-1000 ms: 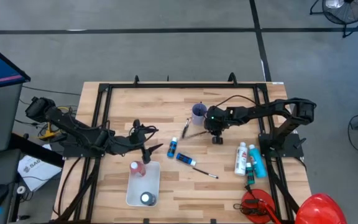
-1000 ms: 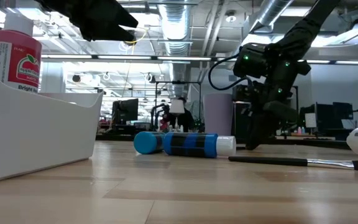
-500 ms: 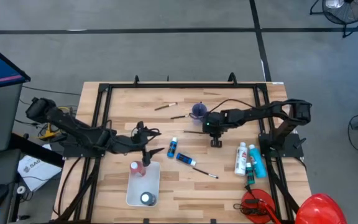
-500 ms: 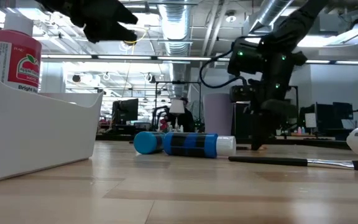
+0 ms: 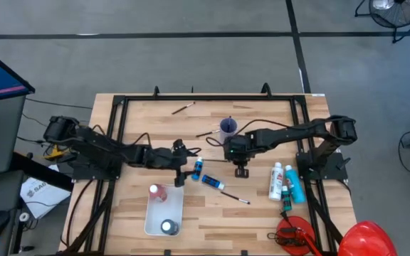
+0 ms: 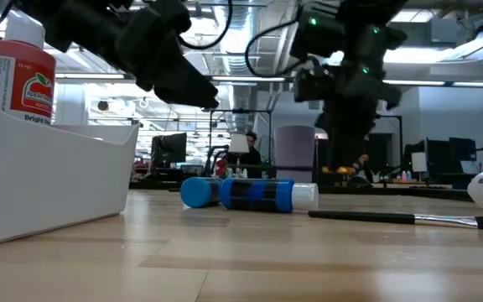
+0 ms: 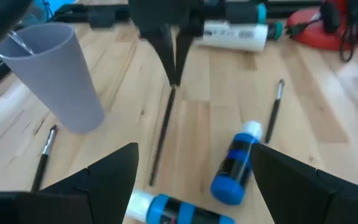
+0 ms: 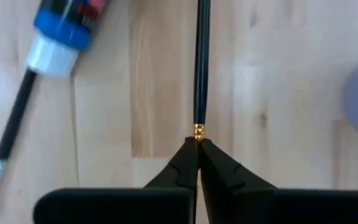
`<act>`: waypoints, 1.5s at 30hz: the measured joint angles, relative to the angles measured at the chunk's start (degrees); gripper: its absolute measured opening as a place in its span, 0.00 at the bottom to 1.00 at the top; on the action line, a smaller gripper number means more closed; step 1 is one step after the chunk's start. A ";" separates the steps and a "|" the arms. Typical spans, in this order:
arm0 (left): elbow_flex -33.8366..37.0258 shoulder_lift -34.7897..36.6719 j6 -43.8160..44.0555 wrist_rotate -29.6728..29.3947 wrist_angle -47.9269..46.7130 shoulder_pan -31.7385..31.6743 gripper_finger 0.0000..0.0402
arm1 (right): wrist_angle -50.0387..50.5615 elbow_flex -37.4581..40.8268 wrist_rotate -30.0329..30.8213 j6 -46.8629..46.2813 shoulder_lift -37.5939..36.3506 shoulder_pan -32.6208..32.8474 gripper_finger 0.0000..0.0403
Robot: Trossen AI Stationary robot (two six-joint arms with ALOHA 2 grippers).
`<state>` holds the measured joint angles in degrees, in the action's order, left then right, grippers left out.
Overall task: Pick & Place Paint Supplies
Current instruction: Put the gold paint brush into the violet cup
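While our right gripper (image 8: 197,144) has its jaws pressed together on the gold-ringed end of a thin black-handled paintbrush (image 8: 201,62), we judge the step in hand to be the carry toward our left gripper — the brush is held in the air above the pale wooden table (image 5: 262,206), near the lilac plastic cup (image 7: 58,74). Next we must bring it over to the left gripper without letting it slip. Our left gripper (image 7: 191,180) hovers with jaws spread above two blue paint bottles with white caps (image 7: 236,163) — nothing held.
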<state>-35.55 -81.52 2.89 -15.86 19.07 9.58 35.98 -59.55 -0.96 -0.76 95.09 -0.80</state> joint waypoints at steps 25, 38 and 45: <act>-3.04 -0.62 -4.24 1.81 -0.45 0.02 0.63 | 19.14 -20.37 1.67 -9.00 1.98 6.54 0.00; -3.10 -0.62 -4.30 2.29 -3.90 -0.24 0.55 | 28.73 -30.83 2.88 -7.69 11.28 8.41 0.00; -3.10 -0.62 -4.19 2.27 -4.04 -0.24 0.56 | 29.32 -34.50 4.03 -7.74 10.99 9.03 0.00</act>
<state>-38.65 -82.15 -1.30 -13.58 15.03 9.34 65.30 -94.05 3.07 -8.49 106.08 8.23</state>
